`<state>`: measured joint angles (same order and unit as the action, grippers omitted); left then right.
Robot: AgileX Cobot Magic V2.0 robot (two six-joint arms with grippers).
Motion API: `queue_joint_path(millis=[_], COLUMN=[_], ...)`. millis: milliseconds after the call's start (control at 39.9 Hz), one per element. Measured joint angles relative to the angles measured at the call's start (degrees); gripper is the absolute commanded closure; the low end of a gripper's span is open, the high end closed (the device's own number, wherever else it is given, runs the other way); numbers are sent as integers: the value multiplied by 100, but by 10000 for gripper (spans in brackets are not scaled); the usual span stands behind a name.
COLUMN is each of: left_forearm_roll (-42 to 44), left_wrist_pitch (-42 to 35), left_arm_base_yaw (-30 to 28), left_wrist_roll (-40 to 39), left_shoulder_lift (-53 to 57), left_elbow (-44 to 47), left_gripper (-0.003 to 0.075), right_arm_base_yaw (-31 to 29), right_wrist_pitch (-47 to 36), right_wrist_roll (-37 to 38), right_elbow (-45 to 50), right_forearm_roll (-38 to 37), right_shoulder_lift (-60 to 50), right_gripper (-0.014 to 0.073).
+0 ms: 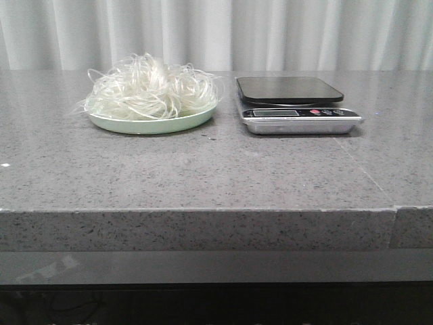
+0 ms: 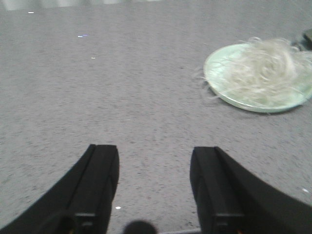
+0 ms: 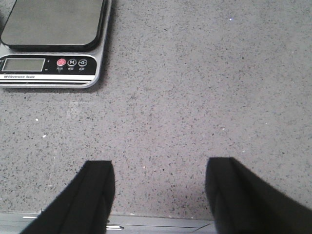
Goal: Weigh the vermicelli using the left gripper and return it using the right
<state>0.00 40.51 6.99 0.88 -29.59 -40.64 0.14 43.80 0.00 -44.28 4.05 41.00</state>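
The vermicelli is a fluffy whitish tangle heaped on a pale green plate at the back left of the table. It also shows in the left wrist view, on the plate. A digital scale with a dark platform stands just right of the plate; it also shows in the right wrist view. My left gripper is open and empty over bare table, well short of the plate. My right gripper is open and empty near the table's front edge, short of the scale. Neither gripper shows in the front view.
The grey speckled table has a front edge close to the camera, with a seam at the right. A white curtain hangs behind the table.
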Motion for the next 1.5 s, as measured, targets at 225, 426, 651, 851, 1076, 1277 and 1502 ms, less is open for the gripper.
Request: queue_joint_path(millis=[225, 426, 651, 851, 1076, 1277, 1502], left_forearm_roll=[-223, -234, -243, -257, -257, -257, -257], left_wrist_pitch=[-67, -327, -636, -724, -724, -733, -745], left_arm_base_yaw=[627, 1221, 1799, 2028, 2028, 2028, 2028], left_wrist_roll=[122, 135, 148, 152, 161, 161, 161], left_shoulder_lift=[-891, -1971, -3249, -4422, -5567, -6376, -7098], left_elbow=[-405, -970, -1685, -2471, -3292, -3903, -4435], left_gripper=[271, 272, 273, 279, 281, 281, 281], right_arm_base_yaw=[0, 0, 0, 0, 0, 0, 0], right_wrist_pitch=[22, 22, 22, 22, 26, 35, 35], right_wrist_roll=[0, 0, 0, 0, 0, 0, 0], right_elbow=[0, 0, 0, 0, 0, 0, 0], right_forearm_roll=[0, 0, 0, 0, 0, 0, 0], right_shoulder_lift=[0, 0, 0, 0, 0, 0, 0], right_gripper=[55, 55, 55, 55, 55, 55, 55])
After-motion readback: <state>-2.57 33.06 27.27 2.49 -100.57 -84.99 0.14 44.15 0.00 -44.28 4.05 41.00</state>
